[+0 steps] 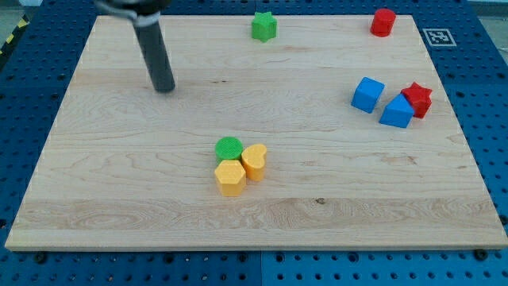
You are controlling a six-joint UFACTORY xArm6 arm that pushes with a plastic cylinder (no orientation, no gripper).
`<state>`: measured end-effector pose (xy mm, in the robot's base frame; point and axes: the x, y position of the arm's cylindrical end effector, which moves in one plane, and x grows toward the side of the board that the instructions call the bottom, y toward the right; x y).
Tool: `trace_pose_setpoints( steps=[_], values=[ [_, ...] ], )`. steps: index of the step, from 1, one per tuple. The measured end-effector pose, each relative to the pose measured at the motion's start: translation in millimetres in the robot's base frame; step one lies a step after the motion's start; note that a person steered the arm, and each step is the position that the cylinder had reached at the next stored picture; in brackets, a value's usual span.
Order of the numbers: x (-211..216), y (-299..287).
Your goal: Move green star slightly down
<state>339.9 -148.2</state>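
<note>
Robotics lab — wooden board [262,222], blue perforated bench [484,95]; fiducial marker [436,36]

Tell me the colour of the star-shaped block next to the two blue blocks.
Red. The red star shows in the camera view, touching the nearer blue block.

Single high, slanted view over the whole wooden board [317,206].

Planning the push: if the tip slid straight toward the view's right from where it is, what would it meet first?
From my tip, probably the blue cube; the green star sits well above that line. Depth is uncertain.
</note>
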Motion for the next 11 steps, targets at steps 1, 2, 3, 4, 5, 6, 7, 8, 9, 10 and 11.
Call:
trace_pose_setpoints(
  steps=[1, 2, 3, 4, 5, 6, 7, 8, 9, 10, 11],
  values=[
    [-80, 8],
    [-146, 30],
    [-148, 47],
    [-148, 73],
    [-146, 80],
    [-146, 92],
    [-146, 119],
    [-146, 122],
    [-145, 137],
    [-143, 154],
    [-130, 154]
  ],
)
